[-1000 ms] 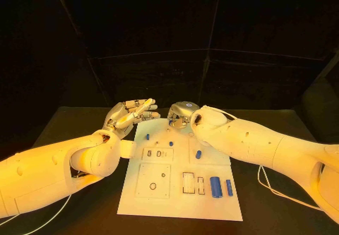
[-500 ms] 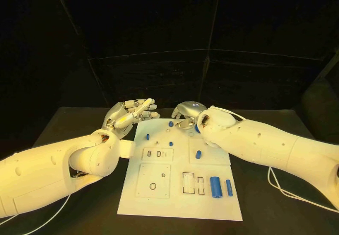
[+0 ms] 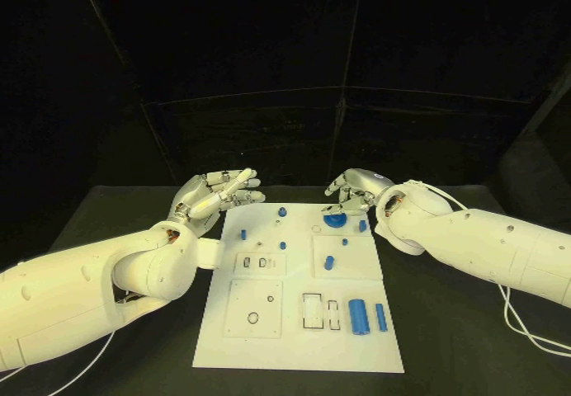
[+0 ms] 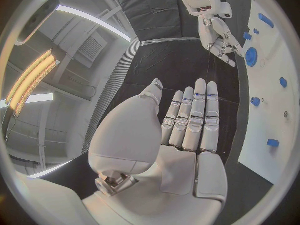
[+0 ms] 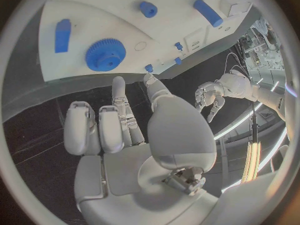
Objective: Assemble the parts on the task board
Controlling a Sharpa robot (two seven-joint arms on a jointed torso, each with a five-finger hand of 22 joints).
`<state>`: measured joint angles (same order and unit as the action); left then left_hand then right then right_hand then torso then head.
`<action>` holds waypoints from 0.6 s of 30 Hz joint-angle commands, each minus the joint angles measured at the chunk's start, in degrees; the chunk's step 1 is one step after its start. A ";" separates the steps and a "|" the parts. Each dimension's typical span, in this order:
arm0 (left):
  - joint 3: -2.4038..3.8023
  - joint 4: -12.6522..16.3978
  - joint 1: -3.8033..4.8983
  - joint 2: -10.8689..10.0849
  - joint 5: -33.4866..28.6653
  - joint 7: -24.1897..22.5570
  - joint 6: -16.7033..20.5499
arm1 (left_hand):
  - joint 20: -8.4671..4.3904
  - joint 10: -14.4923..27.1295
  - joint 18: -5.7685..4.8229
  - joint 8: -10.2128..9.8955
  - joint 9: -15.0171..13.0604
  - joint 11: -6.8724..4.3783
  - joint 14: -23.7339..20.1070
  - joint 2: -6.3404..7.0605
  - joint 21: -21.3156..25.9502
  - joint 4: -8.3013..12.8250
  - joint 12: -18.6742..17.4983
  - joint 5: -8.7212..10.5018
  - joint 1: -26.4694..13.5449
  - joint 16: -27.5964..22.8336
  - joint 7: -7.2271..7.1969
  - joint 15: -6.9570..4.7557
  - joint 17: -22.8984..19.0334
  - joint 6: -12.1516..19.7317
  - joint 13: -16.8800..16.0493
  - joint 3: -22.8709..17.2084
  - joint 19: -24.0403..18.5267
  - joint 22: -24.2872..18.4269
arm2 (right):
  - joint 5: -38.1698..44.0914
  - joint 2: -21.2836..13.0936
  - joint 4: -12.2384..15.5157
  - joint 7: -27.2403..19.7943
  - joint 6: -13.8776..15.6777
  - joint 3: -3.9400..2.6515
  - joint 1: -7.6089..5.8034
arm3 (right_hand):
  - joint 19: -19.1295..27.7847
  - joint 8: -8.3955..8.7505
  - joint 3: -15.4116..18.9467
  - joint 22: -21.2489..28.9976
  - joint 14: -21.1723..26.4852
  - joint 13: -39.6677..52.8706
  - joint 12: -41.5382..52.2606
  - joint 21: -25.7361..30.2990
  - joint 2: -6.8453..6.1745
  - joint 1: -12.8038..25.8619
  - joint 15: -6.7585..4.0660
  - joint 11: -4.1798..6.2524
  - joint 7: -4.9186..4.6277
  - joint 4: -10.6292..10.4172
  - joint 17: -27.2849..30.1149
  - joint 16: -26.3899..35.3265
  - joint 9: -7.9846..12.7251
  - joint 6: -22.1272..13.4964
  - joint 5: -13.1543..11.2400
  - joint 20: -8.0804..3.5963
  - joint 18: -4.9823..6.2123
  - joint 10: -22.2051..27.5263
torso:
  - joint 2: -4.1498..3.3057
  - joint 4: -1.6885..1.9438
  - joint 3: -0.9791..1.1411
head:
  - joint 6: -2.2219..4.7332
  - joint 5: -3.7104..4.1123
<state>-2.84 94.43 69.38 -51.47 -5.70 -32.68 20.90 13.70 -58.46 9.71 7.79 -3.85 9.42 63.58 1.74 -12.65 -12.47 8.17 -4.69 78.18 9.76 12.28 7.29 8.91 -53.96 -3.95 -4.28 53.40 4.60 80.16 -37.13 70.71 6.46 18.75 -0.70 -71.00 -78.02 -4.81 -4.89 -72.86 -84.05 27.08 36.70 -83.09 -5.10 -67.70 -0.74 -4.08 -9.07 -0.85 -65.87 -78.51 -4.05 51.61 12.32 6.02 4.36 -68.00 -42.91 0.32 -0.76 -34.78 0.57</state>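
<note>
Blue gear (image 3: 334,221) sits on the task board (image 3: 298,346) at its far edge. Your right hand (image 3: 355,188) hovers just behind the gear, fingers apart, holding nothing. Left hand (image 3: 221,191), off the board's far-left corner, is spread and empty. Next, grasp the gear and pick it up.

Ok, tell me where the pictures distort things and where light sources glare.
Head view: straight and evenly lit, the task board white against a dark table and backdrop. Left wrist view: fisheye circle, the board's edge bows, bright ceiling light strips glare beside the left hand. Right wrist view: same bending, the blue gear sharp, a light strip glaring near the rim behind the right hand.
</note>
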 commanded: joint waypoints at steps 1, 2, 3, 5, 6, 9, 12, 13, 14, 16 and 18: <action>0.03 -0.12 0.08 0.18 0.40 -0.13 -1.22 | -0.07 -0.05 0.86 -0.33 0.08 0.19 -0.31 -0.13 0.33 0.31 -0.30 0.15 0.64 -0.38 0.09 -0.17 0.09 -0.42 0.08 -0.08 0.52 -0.09 | -4.05 -0.30 -0.16 3.29 -5.22 -0.17 -0.09 | -1.06 -0.66 2.85 -1.61 -2.52 7.55 7.27 -0.76 0.77 -1.69 0.48 -0.21 -0.21 -1.71 -3.34 -1.98 -0.08 -0.32 -0.77 0.22 -1.01 1.93 | -0.09 0.16 0.02 | 0.06 0.23; 0.02 -0.16 0.08 0.22 0.40 -0.12 -1.25 | -0.07 -0.05 0.86 -0.33 0.08 0.19 -0.31 -0.13 0.33 0.31 -0.30 0.15 0.64 -0.38 0.09 -0.17 0.09 -0.42 0.08 -0.08 0.52 -0.09 | -3.74 -0.32 -0.40 3.50 -5.77 -0.21 -0.09 | -1.22 -0.80 3.65 -1.91 -2.57 9.82 9.25 -0.90 0.97 -2.38 0.55 -0.27 -0.26 -2.08 -4.00 -2.37 -0.07 -0.43 -0.99 0.28 -1.06 2.34 | -0.09 0.15 0.02 | 0.05 0.25; 0.02 -0.19 0.08 0.25 0.40 -0.11 -1.27 | -0.07 -0.05 0.86 -0.33 0.08 0.19 -0.31 -0.13 0.33 0.31 -0.30 0.15 0.64 -0.38 0.09 -0.17 0.09 -0.42 0.08 -0.08 0.52 -0.09 | -3.49 -0.31 -0.56 3.62 -6.11 -0.22 -0.09 | -1.30 -0.85 3.92 -2.07 -2.61 10.84 10.17 -0.97 1.22 -2.87 0.65 -0.29 -0.27 -2.20 -4.36 -2.58 -0.06 -0.51 -1.13 0.26 -1.06 2.40 | -0.09 0.13 0.04 | 0.04 0.25; 0.01 -0.27 0.07 0.32 0.40 -0.08 -1.32 | -0.07 -0.05 0.86 -0.33 0.08 0.19 -0.31 -0.13 0.33 0.31 -0.30 0.15 0.64 -0.38 0.09 -0.17 0.09 -0.42 0.08 -0.08 0.52 -0.09 | -2.73 -0.17 -1.11 3.92 -7.03 -0.26 -0.10 | -1.46 -0.96 4.74 -2.38 -2.68 12.95 11.93 -1.12 1.59 -4.15 0.86 -0.30 -0.39 -2.39 -5.09 -3.00 -0.02 -0.78 -1.32 0.30 -1.09 2.82 | -0.09 0.18 -0.03 | 0.03 0.29; 0.01 -0.30 0.07 0.35 0.40 -0.07 -1.34 | -0.07 -0.05 0.86 -0.33 0.08 0.19 -0.31 -0.13 0.33 0.31 -0.30 0.15 0.64 -0.38 0.09 -0.17 0.09 -0.42 0.08 -0.08 0.52 -0.09 | -2.28 -0.04 -1.40 4.05 -7.29 -0.28 -0.10 | -1.50 -0.98 5.09 -2.48 -2.69 13.67 12.49 -1.17 1.73 -4.79 0.83 -0.36 -0.46 -2.41 -5.31 -3.13 0.00 -0.95 -1.37 0.39 -1.12 3.05 | -0.10 0.19 -0.01 | 0.02 0.31; 0.00 -0.44 0.07 0.41 0.40 -0.03 -1.38 | -0.07 -0.05 0.86 -0.33 0.08 0.19 -0.31 -0.13 0.33 0.31 -0.30 0.15 0.64 -0.38 0.09 -0.17 0.09 -0.42 0.08 -0.08 0.52 -0.09 | -1.35 0.39 -2.34 4.33 -7.95 -0.30 -0.10 | -1.53 -0.82 6.05 -2.64 -2.72 15.57 14.03 -1.25 2.07 -5.99 0.98 -0.56 -0.70 -2.66 -5.89 -3.46 0.11 -1.77 -1.64 0.57 -1.16 3.30 | -0.14 0.25 0.02 | 0.03 0.37; -0.02 -0.55 0.07 0.43 0.40 -0.04 -1.38 | -0.07 -0.09 0.86 -0.33 0.07 0.16 -0.28 -0.18 0.35 0.37 -0.31 0.14 0.69 -0.39 0.04 -0.18 0.10 -0.45 0.08 -0.11 0.55 -0.10 | -0.90 0.69 -2.95 4.45 -9.22 -0.31 -0.09 | -1.51 -0.87 6.78 -2.70 -2.78 17.24 15.45 -1.28 2.35 -7.01 1.11 -0.67 -0.80 -2.74 -6.48 -3.78 0.09 -2.09 -1.86 0.70 -1.16 3.19 | -0.12 0.33 0.02 | -0.07 0.48; -0.02 -0.58 0.06 0.43 0.40 -0.07 -1.37 | -0.07 -0.09 0.86 -0.33 0.07 0.15 -0.28 -0.19 0.35 0.37 -0.31 0.14 0.69 -0.39 0.03 -0.18 0.11 -0.45 0.08 -0.11 0.56 -0.11 | -0.70 0.78 -3.05 4.50 -9.78 -0.32 -0.09 | -1.54 -0.92 6.94 -2.77 -2.82 17.65 15.80 -1.30 2.45 -7.37 1.13 -0.68 -0.81 -2.70 -6.73 -3.91 0.08 -2.11 -1.87 0.73 -1.17 3.15 | -0.11 0.29 -0.07 | -0.11 0.45; -0.02 -0.60 0.06 0.43 0.40 -0.09 -1.36 | -0.07 -0.09 0.86 -0.33 0.07 0.15 -0.28 -0.20 0.35 0.37 -0.31 0.15 0.68 -0.40 0.03 -0.18 0.11 -0.45 0.08 -0.11 0.56 -0.11 | -0.51 0.85 -3.10 4.54 -10.14 -0.32 -0.09 | -1.56 -0.96 7.07 -2.81 -2.86 17.93 16.03 -1.32 2.52 -7.67 1.14 -0.69 -0.82 -2.66 -7.00 -4.04 0.07 -2.14 -1.86 0.75 -1.18 3.16 | -0.13 0.31 -0.05 | -0.14 0.43; -0.03 -0.67 0.06 0.45 0.40 -0.13 -1.35 | -0.07 -0.11 0.86 -0.33 0.07 0.15 -0.26 -0.22 0.36 0.34 -0.32 0.16 0.62 -0.41 0.03 -0.18 0.12 -0.46 0.08 -0.09 0.57 -0.12 | -0.05 1.03 -3.24 4.61 -10.72 -0.32 -0.08 | -1.56 -1.00 7.28 -2.86 -2.93 18.29 16.31 -1.34 2.66 -8.26 1.16 -0.70 -0.84 -2.54 -7.45 -4.27 0.06 -2.22 -1.81 0.78 -1.18 3.25 | -0.13 0.23 -0.04 | -0.18 0.32; -0.03 -0.72 0.06 0.46 0.40 -0.14 -1.34 | -0.07 -0.11 0.86 -0.33 0.07 0.15 -0.26 -0.22 0.36 0.34 -0.32 0.16 0.62 -0.41 0.03 -0.18 0.12 -0.46 0.08 -0.09 0.57 -0.12 | 0.21 1.16 -3.39 4.65 -10.86 -0.31 -0.08 | -1.57 -1.02 7.34 -2.87 -2.95 18.38 16.38 -1.35 2.73 -8.44 1.17 -0.70 -0.84 -2.51 -7.55 -4.32 0.06 -2.25 -1.78 0.79 -1.18 3.29 | -0.14 0.20 0.00 | -0.19 0.25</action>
<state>-2.90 93.70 69.36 -51.08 -5.69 -32.57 20.38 13.51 -58.46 9.71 7.79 -3.85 9.42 63.58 1.49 -12.65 -12.47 8.17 -4.69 78.43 9.53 12.28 7.29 8.96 -53.96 -3.95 -4.28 53.59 4.54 79.09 -36.04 67.36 10.47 10.44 -0.96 -70.98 -79.37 -5.48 2.14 -74.94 -84.04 45.44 52.79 -84.08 -2.31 -75.62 0.11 -4.60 -10.05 -3.37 -73.40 -82.55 -3.99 49.73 10.65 6.74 3.97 -64.88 -43.03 0.59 -0.77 -34.95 0.97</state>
